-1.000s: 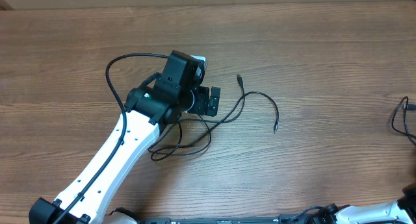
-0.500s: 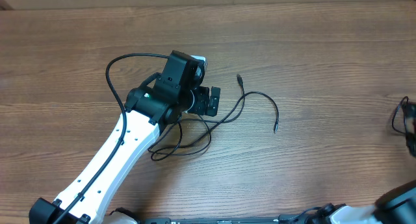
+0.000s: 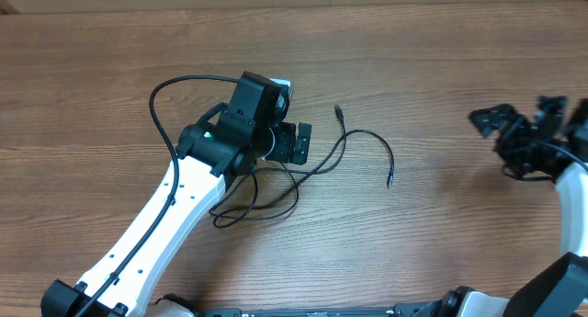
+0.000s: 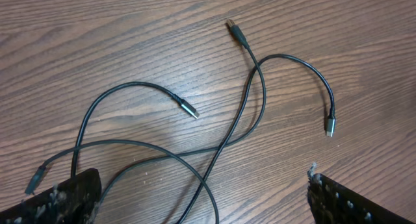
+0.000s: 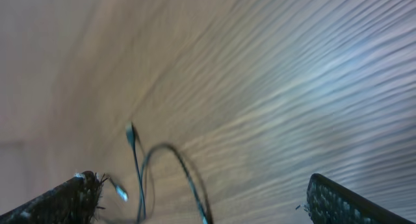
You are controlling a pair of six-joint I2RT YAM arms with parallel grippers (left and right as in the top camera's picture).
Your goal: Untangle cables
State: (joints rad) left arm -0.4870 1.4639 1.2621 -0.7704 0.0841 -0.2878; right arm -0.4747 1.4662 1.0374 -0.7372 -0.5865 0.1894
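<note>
Several thin black cables (image 3: pixel 312 165) lie tangled on the wooden table (image 3: pixel 441 60) at centre; in the left wrist view (image 4: pixel 227 136) they cross and loop, with small plugs at the ends. My left gripper (image 3: pixel 296 142) hangs over the tangle's left part, open and empty, its fingers (image 4: pixel 205 198) wide apart either side of a loop. My right gripper (image 3: pixel 510 124) is at the far right, open and empty, well away from the tangle. The right wrist view is blurred and shows the cables (image 5: pixel 182 178) far ahead between its fingers.
The left arm's own thick black wire (image 3: pixel 165 115) arcs over the table at left. The white left arm (image 3: pixel 156 234) crosses the lower left. The right arm (image 3: pixel 574 207) runs along the right edge.
My right arm has swung in from the right edge, its open gripper now over the table at the far right. My left arm and the cables have not moved.
</note>
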